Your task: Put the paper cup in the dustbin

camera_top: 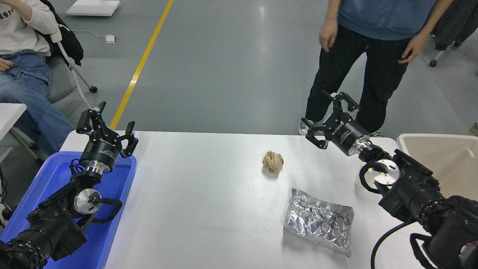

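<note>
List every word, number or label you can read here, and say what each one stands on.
"191", cut off by the picture's edge: on the white sweatshirt of the seated person at top left.
White lettering on the left hand, on its black body: too small to read.
White lettering on the right hand, on its black body: too blurred to read.
Brown paper ball, foil bag, blue tray, dustbin: no print visible.

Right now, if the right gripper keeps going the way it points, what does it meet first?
Probably nothing on the white table. The open right gripper points up-left past the far edge, toward the legs of the standing person in black trousers; depth is unclear.
</note>
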Robot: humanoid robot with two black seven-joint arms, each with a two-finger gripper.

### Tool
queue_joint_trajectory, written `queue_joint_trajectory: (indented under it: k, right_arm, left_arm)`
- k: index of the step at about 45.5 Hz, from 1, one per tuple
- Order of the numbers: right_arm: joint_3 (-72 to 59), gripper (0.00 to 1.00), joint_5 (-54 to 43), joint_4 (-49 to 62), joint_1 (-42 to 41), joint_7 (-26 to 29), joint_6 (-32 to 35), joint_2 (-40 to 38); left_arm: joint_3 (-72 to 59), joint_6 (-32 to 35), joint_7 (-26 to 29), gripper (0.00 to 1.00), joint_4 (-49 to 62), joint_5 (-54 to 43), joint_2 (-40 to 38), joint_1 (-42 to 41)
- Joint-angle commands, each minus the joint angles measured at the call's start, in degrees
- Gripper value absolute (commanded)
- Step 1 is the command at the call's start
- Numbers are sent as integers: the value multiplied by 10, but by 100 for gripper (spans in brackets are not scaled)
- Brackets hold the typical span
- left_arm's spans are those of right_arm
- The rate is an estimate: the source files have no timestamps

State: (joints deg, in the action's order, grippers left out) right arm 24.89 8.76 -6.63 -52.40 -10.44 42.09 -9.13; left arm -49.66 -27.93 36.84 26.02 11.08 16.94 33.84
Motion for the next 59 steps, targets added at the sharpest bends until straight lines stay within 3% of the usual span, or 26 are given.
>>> queue_joint_trajectory:
  k: [1, 13, 23, 41, 59]
  right_arm:
    - [-106, 100, -2, 0, -1, -1, 29, -127]
    - [-229, 100, -37, 7, -13, -20, 29, -230]
    - [-326, 100, -121, 9, -54, -78, 29, -254]
    - [-534, 99, -258, 9, -119, -211, 29, -233]
    - [-655, 99, -329, 21, -124, -232, -10, -139]
  left_arm:
    - [0, 0, 0, 100, 0, 0, 0, 0]
    - [0, 0, 0, 100, 0, 0, 0, 0]
    - [0, 0, 0, 100, 0, 0, 0, 0]
    - [0, 0, 0, 100, 0, 0, 0, 0]
    - [0, 0, 0, 100, 0, 0, 0, 0]
